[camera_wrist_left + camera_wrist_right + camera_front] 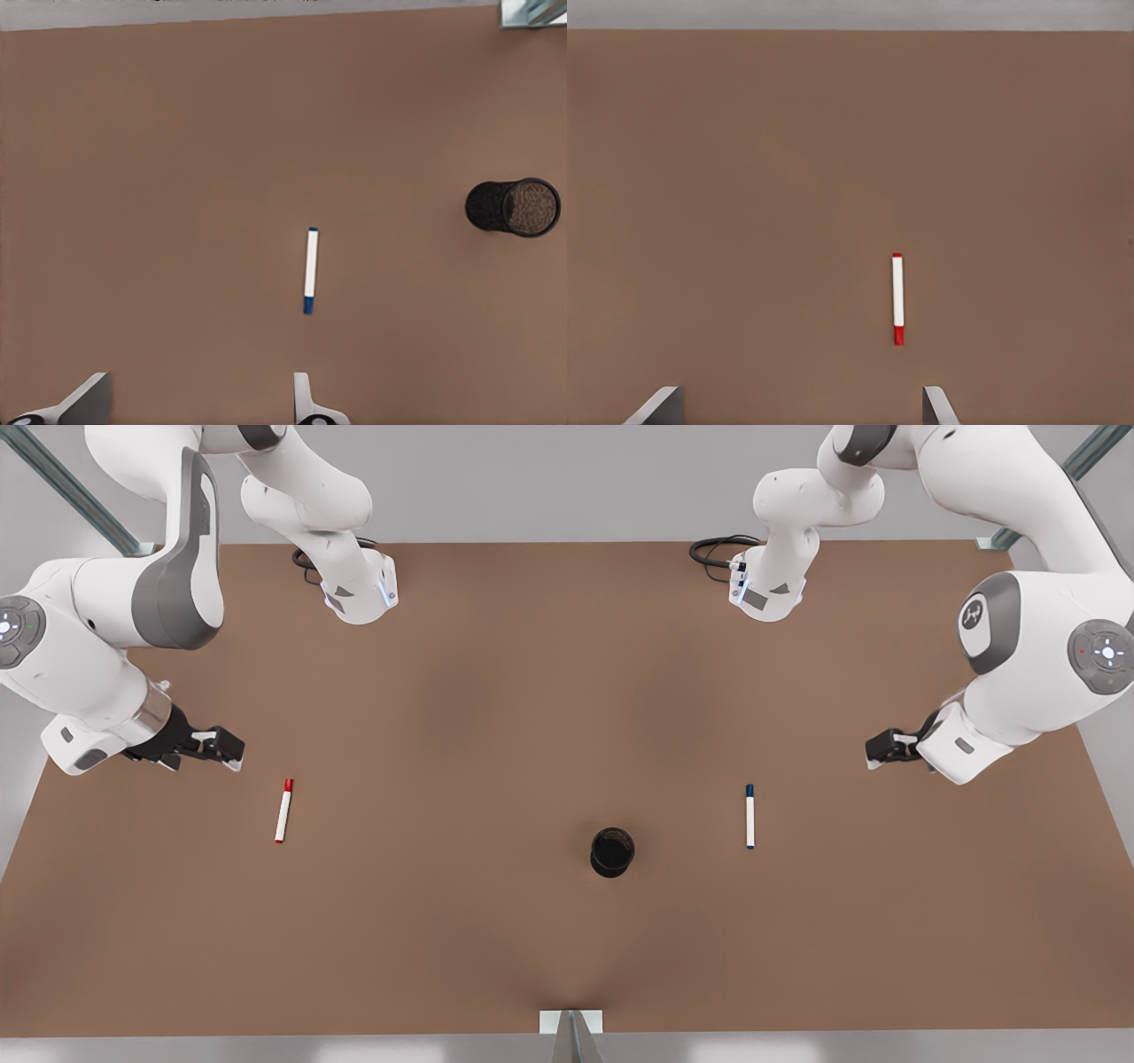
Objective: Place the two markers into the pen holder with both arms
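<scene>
In the front view the small black round mesh pen holder stands upright on the brown table, and everything else places itself around it. The slim white marker with the dark blue cap lies flat, near the holder on the front view's right, its long axis running almost straight away from the camera. The slim white marker with the red cap lies flat well apart from the holder on the front view's left, its axis nearly parallel but slightly tilted. The left gripper, small, black and two-fingered, hangs beyond the blue marker on the side away from the holder; the right gripper hangs likewise beyond the red marker, so each arm is nearest its own pen and neither touches it. In the left wrist view the blue marker lies ahead of the spread fingertips, its axis running roughly along the line of approach, with the holder off to one side. In the right wrist view the red marker lies ahead in the same way, nearer one of the widely parted fingertips than the other. By my judgement, each gripper must descend with its jaws straddling the barrel crosswise.
</scene>
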You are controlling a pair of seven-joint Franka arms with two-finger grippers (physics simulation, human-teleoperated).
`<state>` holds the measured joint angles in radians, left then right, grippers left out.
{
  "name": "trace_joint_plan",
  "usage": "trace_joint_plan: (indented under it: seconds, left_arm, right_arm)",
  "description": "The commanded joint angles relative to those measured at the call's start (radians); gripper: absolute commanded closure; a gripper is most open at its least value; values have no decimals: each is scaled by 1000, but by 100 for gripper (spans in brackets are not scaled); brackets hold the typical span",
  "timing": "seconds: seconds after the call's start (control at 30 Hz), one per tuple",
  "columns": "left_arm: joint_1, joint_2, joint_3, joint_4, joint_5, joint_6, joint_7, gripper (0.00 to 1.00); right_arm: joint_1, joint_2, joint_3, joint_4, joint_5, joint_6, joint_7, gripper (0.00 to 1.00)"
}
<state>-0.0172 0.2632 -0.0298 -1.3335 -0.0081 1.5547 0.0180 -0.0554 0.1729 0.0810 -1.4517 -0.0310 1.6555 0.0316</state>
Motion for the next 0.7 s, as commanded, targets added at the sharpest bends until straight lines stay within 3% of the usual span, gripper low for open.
trace_joint_plan:
  seconds: [0.0,0.07,0.1,0.23,0.43,0.6,0.67]
  left_arm:
    - [0,-1,-1,1,11,21,16,0]
    - [-65,93,-21,1,2,135,-19,0]
    - [-99,157,-19,-48,3,332,-30,0]
    - [-92,255,-19,-259,-27,746,-27,0]
    - [-119,389,-19,-302,-23,932,-35,0]
    - [-118,393,-19,-374,-23,932,-30,0]
    - [-112,390,-19,-407,-23,935,-33,0]
  right_arm:
    - [2,-1,0,1,0,12,21,0]
    - [0,-1,0,1,0,12,21,0]
    - [0,-1,0,1,2,12,21,0]
    - [-1,-1,-3,1,2,12,19,0]
    - [-1,2,-4,1,2,12,17,0]
    - [-10,5,-7,-10,2,9,19,0]
    - [-43,89,-6,-15,2,75,1,0]
